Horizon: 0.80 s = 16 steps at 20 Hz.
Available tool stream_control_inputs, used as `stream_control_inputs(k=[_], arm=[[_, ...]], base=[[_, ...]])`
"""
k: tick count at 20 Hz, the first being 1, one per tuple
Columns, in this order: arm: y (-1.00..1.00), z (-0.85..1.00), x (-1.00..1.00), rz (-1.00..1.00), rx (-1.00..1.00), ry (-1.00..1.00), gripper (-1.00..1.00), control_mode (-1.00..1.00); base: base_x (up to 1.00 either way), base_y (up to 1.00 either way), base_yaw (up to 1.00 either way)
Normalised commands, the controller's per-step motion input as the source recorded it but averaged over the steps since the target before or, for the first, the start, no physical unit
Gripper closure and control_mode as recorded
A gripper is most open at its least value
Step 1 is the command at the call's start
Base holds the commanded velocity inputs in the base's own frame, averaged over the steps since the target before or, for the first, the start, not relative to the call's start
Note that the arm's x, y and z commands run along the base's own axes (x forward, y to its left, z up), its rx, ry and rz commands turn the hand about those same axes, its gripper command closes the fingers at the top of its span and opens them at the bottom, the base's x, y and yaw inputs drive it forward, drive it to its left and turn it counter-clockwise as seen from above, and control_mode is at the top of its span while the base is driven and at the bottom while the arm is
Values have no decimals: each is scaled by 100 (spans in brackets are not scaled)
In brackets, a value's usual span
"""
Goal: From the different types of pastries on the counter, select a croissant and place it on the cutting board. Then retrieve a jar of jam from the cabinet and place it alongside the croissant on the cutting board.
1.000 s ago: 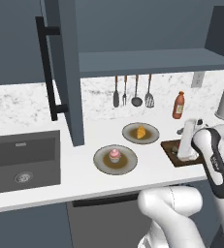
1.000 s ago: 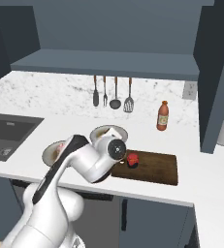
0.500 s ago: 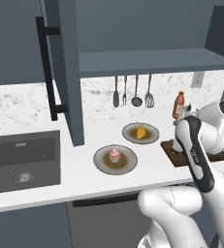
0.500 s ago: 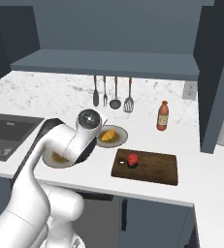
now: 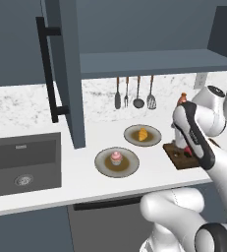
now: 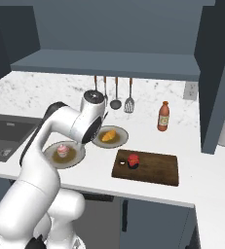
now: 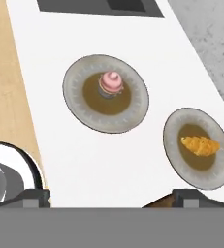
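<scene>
The croissant (image 7: 200, 144) lies on a round grey-rimmed plate (image 7: 177, 154) on the white counter (image 7: 84, 160), not on the cutting board (image 6: 153, 168). Beside it, nearer the dark sink (image 5: 21, 162), a 2nd plate (image 7: 133, 109) carries the pink-frosted cupcake (image 7: 110, 84). The red jar of jam (image 6: 133, 160) stands upright on the left part of the board, which lies just right of the croissant's plate in the right base view. An orange-red bottle (image 6: 163, 116) stands against the marble back wall, behind the board, and 4 utensils (image 6: 115, 92) hang on that wall. The cabinet (image 5: 66, 74) door with its black bar handle stands open above the counter. The pincer (image 7: 111, 197) hangs above the counter with its jaws spread wide, holding nothing, its 2 fingertips (image 7: 33, 197) low in the hand view.
</scene>
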Motion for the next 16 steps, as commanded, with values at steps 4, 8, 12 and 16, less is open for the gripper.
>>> stream_control_inputs(k=[4,8,12,16], arm=[[1,-29,48,6,-2,14,-100,-100],[0,-31,42,8,-3,10,-100,-100],[0,-5,38,11,-3,5,-100,-100],[0,-12,0,4,-8,0,-100,-100]], base=[[0,0,0],[0,0,0],[0,0,0],[0,0,0]])
